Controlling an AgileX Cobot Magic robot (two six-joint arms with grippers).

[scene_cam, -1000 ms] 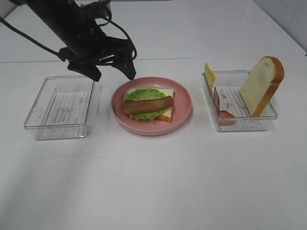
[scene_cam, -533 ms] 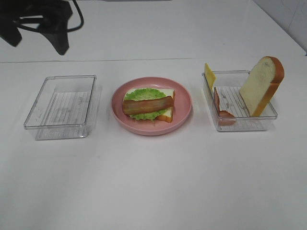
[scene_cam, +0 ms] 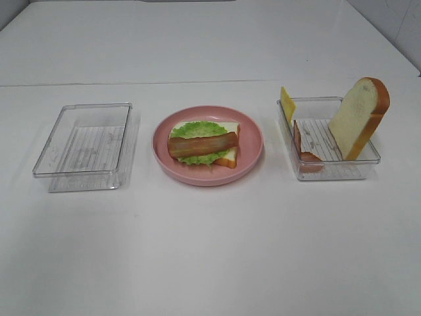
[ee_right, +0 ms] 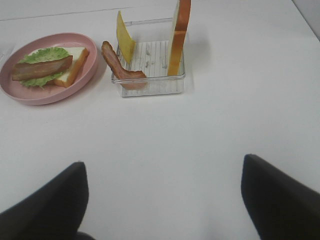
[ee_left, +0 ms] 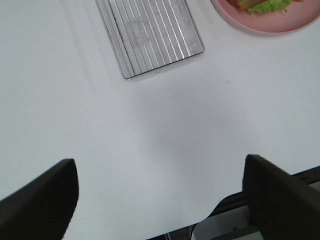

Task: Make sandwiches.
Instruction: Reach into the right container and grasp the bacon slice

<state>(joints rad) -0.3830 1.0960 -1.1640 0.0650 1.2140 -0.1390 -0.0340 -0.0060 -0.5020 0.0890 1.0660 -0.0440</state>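
A partly built sandwich (scene_cam: 203, 143) lies on the round pink plate (scene_cam: 253, 141) at the table's middle: a white bread slice, green lettuce and a bacon strip on top. It also shows in the right wrist view (ee_right: 47, 66). A second bread slice (scene_cam: 359, 117) stands upright in the right clear tray (scene_cam: 335, 172), with a yellow cheese slice (scene_cam: 287, 103) and a bacon strip (scene_cam: 304, 153) leaning at the tray's left end. My left gripper (ee_left: 160, 170) is open and empty above bare table. My right gripper (ee_right: 164, 167) is open and empty, short of the right tray. Neither arm shows in the exterior view.
An empty clear tray (scene_cam: 85, 146) stands left of the plate; it also shows in the left wrist view (ee_left: 150, 35). The table's edge and part of the robot base (ee_left: 225, 227) show in the left wrist view.
My left arm has drawn back from above the plate toward the far left and left the exterior view. The food and trays have not moved.
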